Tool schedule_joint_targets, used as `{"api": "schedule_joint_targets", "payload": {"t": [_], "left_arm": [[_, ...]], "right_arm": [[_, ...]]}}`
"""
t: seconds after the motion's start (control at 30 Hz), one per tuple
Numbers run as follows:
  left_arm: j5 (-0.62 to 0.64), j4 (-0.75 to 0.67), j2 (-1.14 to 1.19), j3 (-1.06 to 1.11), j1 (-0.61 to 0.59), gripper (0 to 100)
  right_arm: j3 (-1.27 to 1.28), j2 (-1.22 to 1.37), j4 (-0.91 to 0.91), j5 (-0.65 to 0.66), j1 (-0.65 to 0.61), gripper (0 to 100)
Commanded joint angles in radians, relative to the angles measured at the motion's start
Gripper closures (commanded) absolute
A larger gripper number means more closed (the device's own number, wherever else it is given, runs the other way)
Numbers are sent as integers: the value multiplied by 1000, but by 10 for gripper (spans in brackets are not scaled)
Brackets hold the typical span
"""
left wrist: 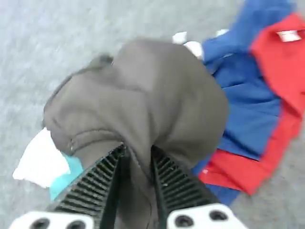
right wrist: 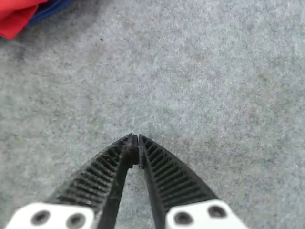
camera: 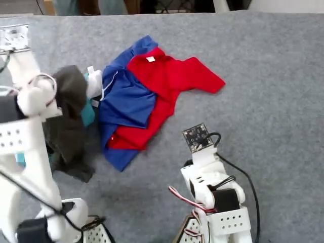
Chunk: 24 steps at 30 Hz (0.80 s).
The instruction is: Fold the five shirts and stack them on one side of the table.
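Here's the grey felt surface (camera: 273,76), stretching right across the high view, and 2 white arms are stationed along its near edge. The left arm (camera: 25,142) stands tall at the surface's left side; the right arm (camera: 212,187) sits low and tucked in, near the middle of that edge.

Biggest garment out there: the blue shirt (camera: 124,98), spread loosely in the middle of the surface. The red shirt (camera: 167,76) lies right on top of it, collar toward the far edge, 1 sleeve reaching out onto bare felt, its hem overlapping the blue one's lower part.

Just beside that pair, over on the left arm's side, the dark grey shirt (left wrist: 152,95) hangs from the left gripper. The high view shows it draping down toward the surface beside the left arm. Peeking out from under it are a teal shirt (left wrist: 66,176) and a white shirt (left wrist: 40,160), both mostly covered.

Now the left gripper (left wrist: 138,150): its fingers are pinching a fold of the dark grey shirt, cloth squeezed between the ribbed pads.

Over to the right gripper (right wrist: 137,143): the fingers are pressed together at the tips, nothing between them, pointing down at bare felt. A corner of the red shirt lies well apart from it.
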Motion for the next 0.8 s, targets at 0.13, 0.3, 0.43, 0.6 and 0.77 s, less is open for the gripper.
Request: {"api": "schedule_joint_targets", "payload": {"t": [0.13, 0.3, 0.43, 0.6, 0.77], "left_arm": [[-5, 11, -64, -54, 101, 970], [46, 23, -46, -68, 308, 970], [124, 21, -17, -56, 507, 970], [66, 26, 92, -48, 624, 970], [40, 160, 239, -48, 638, 846]], "right_arm": [[-2, -5, 2, -5, 6, 984], [-2, -5, 2, -5, 6, 984], [-2, -5, 2, -5, 6, 984], [-2, -5, 2, -5, 6, 984], [-2, -5, 2, -5, 6, 984]]}}
